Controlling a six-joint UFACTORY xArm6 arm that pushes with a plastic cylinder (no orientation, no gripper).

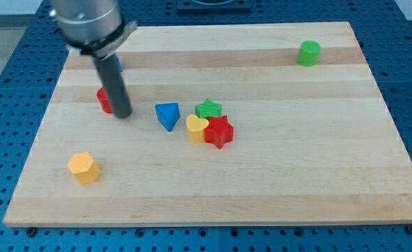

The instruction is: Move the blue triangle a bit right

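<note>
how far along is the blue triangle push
Done: nothing that shows; the blue triangle sits apart from my tip. In hand: my tip stands to the triangle's left, beside a red block, on the side to push from. Left: make contact and slide it right, short of the yellow heart.

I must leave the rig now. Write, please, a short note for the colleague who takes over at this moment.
My tip is on the board at the view's left of the blue triangle, with a gap between them; it touches nothing of it.
A red block is partly hidden behind the rod, its shape unclear.
To the view's right of the triangle sits a cluster: yellow heart, green star, red star.
Done: no push visible yet.
Left: push the triangle a bit to the view's right, probably stopping short of the yellow heart.
</note>
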